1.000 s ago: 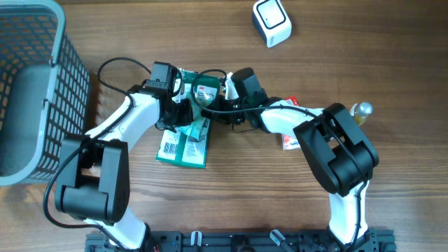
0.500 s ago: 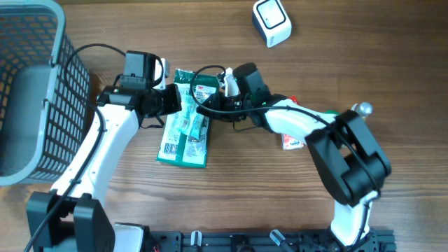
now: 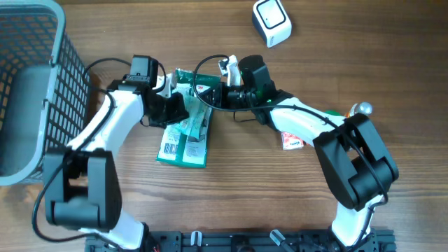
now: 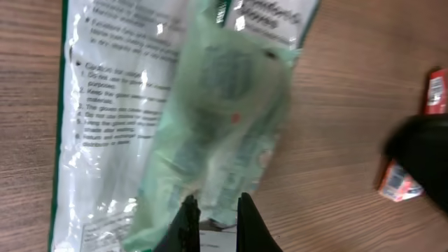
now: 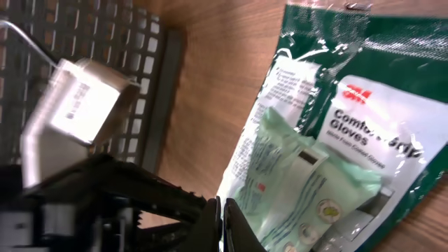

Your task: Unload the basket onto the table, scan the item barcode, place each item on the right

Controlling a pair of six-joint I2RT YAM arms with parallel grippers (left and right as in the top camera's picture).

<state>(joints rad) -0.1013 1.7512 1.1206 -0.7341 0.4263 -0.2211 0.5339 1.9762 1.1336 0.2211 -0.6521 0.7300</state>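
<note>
Pale green, a soft pouch [image 4: 217, 119] lies on top of a green-and-white gloves pack [image 3: 183, 148] at the middle of the wooden table [image 3: 364, 49]. The left pincer [image 4: 217, 204] is shut above the pouch's near edge. The right pincer [image 5: 220, 208] has its fingers together at the pouch's other side; whether it pinches any film cannot be told. A white scanner [image 3: 271, 22] stands well apart.
</note>
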